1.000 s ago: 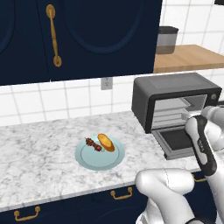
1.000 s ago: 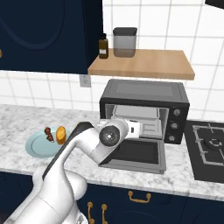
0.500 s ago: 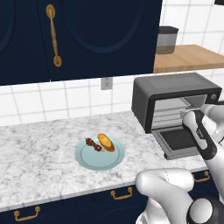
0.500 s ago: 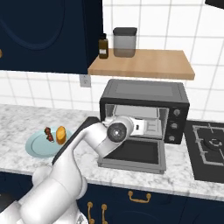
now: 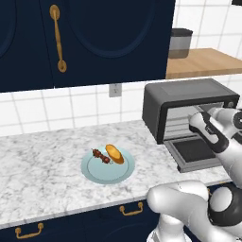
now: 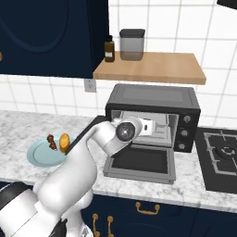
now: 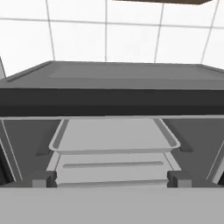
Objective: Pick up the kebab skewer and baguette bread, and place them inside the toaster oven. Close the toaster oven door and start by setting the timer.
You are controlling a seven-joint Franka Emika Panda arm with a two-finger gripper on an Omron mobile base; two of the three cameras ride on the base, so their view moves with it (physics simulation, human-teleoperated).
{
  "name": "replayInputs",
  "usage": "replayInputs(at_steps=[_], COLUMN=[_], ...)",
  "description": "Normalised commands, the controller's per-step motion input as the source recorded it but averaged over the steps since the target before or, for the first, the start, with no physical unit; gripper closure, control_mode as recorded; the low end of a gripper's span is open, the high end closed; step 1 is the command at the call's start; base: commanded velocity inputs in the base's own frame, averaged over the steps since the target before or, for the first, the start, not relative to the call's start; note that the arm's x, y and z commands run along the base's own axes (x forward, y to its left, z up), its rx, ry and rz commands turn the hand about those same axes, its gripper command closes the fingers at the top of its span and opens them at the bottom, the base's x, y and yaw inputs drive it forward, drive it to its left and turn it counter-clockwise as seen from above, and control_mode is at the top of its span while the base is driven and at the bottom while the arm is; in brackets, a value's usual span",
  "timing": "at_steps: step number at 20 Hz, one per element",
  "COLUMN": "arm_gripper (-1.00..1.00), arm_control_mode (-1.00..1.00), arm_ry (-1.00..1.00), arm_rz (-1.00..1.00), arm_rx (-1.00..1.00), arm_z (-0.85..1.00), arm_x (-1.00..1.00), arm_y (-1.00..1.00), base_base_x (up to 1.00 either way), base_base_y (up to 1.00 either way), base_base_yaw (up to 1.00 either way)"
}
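Observation:
The kebab skewer [image 5: 100,156] [image 6: 52,142] and the baguette bread [image 5: 115,153] [image 6: 64,140] lie side by side on a pale blue plate [image 5: 94,172] [image 6: 37,156] on the marble counter. To their right stands the toaster oven [image 5: 184,94] [image 6: 152,95], its door [image 5: 198,151] [image 6: 141,159] dropped flat. My gripper [image 6: 157,126] [image 5: 197,122] hovers above the lowered door, level with the oven mouth and pointing in, open and holding nothing. The hand view looks straight into the cavity at a grey tray [image 7: 113,135] on the rack.
A wooden shelf [image 6: 148,67] above the oven carries a grey canister [image 6: 132,45] and a brown bottle [image 6: 109,48]. A black stove top [image 6: 222,157] lies right of the oven. Dark blue wall cabinets [image 5: 85,38] hang over the counter [image 5: 42,165].
The hand has risen a little and edged closer to the oven opening. Jaws stay open; the skewer and bread have not moved.

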Motion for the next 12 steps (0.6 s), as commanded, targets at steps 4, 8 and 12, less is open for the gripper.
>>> replayInputs(at_steps=[4,8,12], arm_gripper=[-1.00,-1.00,-1.00], arm_control_mode=[-1.00,-1.00,-1.00], arm_ry=[-0.16,-0.08,0.00], arm_rz=[0.00,0.00,0.00], arm_rx=[0.01,0.04,0.02], arm_z=[-0.42,-0.07,0.00], arm_x=[0.04,0.12,0.41], arm_y=[0.00,-0.01,-0.01], base_base_x=[0.00,0.00,0.00], base_base_y=[0.00,0.00,0.00], base_base_yaw=[0.00,0.00,0.00])
